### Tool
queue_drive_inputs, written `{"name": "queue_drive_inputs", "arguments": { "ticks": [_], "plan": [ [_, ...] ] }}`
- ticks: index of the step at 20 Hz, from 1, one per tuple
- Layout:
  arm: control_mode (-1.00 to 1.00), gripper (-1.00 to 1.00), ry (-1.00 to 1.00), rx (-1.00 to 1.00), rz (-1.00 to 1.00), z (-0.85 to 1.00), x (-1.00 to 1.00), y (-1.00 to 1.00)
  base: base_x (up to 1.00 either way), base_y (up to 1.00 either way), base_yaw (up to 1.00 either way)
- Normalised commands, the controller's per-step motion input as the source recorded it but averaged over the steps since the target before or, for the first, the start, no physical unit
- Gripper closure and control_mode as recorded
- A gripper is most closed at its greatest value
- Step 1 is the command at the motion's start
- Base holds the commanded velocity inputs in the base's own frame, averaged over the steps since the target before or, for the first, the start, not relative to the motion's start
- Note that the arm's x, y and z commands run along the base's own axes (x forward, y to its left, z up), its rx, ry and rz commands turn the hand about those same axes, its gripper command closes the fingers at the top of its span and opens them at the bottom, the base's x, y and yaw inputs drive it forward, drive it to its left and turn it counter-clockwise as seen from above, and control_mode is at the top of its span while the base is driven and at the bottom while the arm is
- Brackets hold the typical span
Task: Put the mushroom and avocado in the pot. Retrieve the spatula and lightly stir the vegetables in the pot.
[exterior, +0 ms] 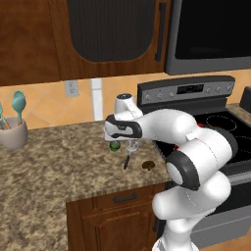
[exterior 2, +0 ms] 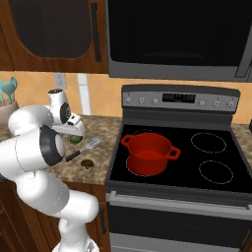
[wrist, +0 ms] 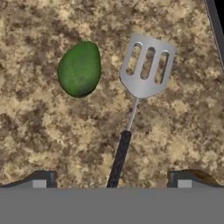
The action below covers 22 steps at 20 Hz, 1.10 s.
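Wide-open empty hand (wrist: 112, 180) above spatula (wrist: 139, 94)

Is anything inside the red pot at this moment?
The pot on the stove looks empty: only its red inner wall shows. The near rim hides part of its bottom. The avocado lies on the counter.

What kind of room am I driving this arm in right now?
A home kitchen, rendered rather than real. Signs: a black glass-top stove carrying a red pot, a speckled granite counter over wooden cabinets, and a spatula lying beside an avocado under the open gripper.
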Motion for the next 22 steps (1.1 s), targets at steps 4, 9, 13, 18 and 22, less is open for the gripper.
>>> {"name": "queue_drive_inputs", "arguments": {
  "ticks": [4, 9, 13, 18, 22],
  "plan": [
    [-1.00, -1.00, 0.03, 0.00, -0.23, -0.30, 0.53, 0.21, 0.00, 0.00, 0.00],
    [-1.00, -1.00, 0.00, 0.00, -0.14, -0.42, 0.20, 0.30, 0.00, 0.00, 0.00],
    [-1.00, -1.00, 0.00, 0.00, -0.12, -0.40, 0.23, 0.06, 0.00, 0.00, 0.00],
    [-1.00, -1.00, 0.00, 0.00, -0.10, -0.28, 0.26, 0.00, 0.00, 0.00, 0.00],
    [-1.00, -1.00, 0.00, 0.00, -0.09, -0.26, 0.30, 0.04, 0.00, 0.00, 0.00]
  ]
}}
